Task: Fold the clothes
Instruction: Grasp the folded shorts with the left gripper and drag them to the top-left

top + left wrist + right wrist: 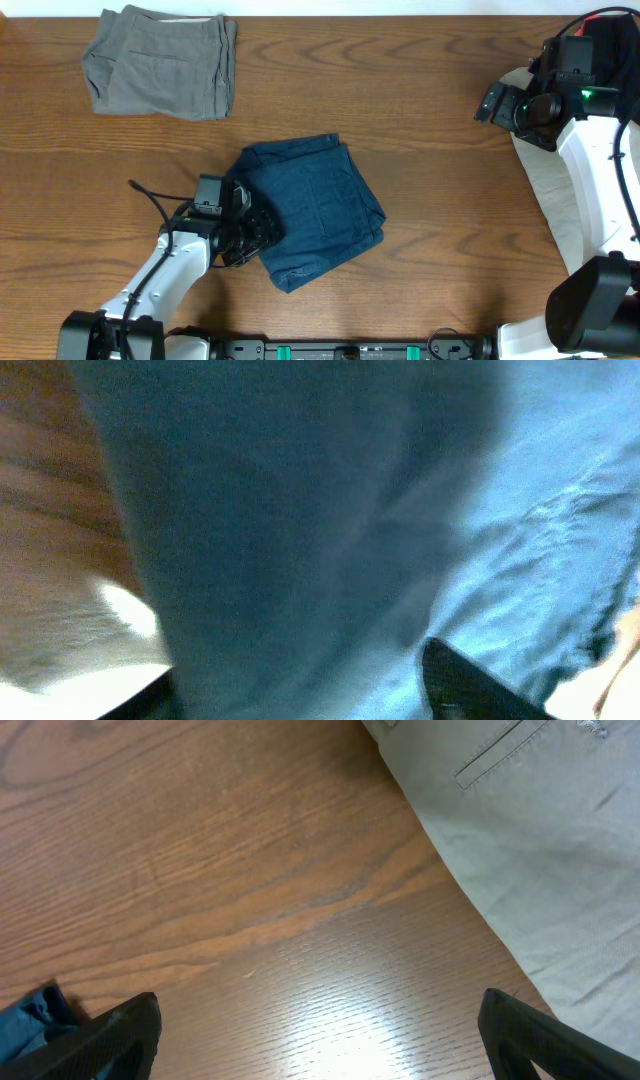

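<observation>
Dark blue denim shorts (315, 210) lie folded in the middle of the table. My left gripper (258, 232) is at their near left edge. In the left wrist view a thick fold of the denim (300, 510) fills the gap between the two dark fingers, and the left gripper (300, 695) is closing on it. Grey shorts (160, 62) lie folded at the far left. Beige shorts (548, 190) lie on the right, under the right arm. My right gripper (492, 103) hovers open over bare wood (320, 1030), with the beige shorts (540, 840) just beside it.
A dark garment (612, 40) sits in the far right corner behind the right arm. Wood tabletop (420, 120) shows between the blue shorts and the right arm. A corner of the blue denim (25, 1020) shows at the right wrist view's lower left.
</observation>
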`<state>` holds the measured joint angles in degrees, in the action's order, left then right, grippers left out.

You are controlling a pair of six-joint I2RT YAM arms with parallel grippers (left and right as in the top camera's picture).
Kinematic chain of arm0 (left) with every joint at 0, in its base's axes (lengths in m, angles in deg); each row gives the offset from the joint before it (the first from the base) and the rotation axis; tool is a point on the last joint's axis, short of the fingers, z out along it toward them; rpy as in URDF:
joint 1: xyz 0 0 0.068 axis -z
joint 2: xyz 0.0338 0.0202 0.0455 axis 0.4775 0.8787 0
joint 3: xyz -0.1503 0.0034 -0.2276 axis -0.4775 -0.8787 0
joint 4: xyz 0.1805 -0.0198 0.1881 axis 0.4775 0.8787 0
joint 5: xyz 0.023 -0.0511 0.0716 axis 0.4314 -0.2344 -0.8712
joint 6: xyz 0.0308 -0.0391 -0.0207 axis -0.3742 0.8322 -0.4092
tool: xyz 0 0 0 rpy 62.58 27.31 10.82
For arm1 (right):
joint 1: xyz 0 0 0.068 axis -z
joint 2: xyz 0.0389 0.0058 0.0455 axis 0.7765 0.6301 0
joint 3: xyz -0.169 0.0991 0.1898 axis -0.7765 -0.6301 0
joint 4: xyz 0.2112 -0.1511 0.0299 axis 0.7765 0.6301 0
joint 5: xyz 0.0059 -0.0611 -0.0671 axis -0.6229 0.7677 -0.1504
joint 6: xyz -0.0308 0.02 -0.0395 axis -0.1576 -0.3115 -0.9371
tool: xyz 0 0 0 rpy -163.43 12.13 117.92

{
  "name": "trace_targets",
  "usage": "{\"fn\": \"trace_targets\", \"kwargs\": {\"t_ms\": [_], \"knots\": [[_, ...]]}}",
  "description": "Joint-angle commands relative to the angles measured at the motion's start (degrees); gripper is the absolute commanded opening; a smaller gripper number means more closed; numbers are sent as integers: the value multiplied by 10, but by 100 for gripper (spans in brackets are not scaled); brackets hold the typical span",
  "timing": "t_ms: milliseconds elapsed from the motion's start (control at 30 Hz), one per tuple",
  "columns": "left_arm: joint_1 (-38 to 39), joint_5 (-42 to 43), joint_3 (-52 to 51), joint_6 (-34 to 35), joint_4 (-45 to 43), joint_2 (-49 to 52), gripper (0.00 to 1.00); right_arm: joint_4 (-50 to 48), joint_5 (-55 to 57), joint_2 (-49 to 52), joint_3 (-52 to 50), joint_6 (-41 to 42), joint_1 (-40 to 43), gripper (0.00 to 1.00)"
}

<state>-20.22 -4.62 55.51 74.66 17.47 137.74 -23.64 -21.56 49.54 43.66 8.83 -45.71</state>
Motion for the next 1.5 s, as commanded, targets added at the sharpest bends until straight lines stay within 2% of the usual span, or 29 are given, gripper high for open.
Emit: {"fn": "trace_targets", "kwargs": {"t_ms": [0,100,133,367,500,633,867,1067,1300,1467], "knots": [[-2,-56,-3,14,1,4,40,0,4,2,0,-7,3,99],[-2,-63,9,2,12,4,8,0,4,2,0,-7,3,99],[-2,-63,19,-10,23,4,6,0,4,2,0,-7,3,99],[-2,-91,135,-148,140,4,6,0,4,2,0,-7,3,99],[-2,-107,201,-234,177,4,6,0,4,2,0,-7,3,99],[-2,-174,254,-264,185,6,6,0,4,2,0,-7,3,99],[-3,-272,342,-266,108,46,6,0,4,2,0,-7,3,99],[-15,-325,426,-286,64,124,6,0,4,2,0,-7,3,99],[-66,-346,488,-299,6,205,6,0,4,2,0,-7,3,99],[-91,-346,504,-351,-57,216,6,0,4,2,0,-7,3,99]]}}
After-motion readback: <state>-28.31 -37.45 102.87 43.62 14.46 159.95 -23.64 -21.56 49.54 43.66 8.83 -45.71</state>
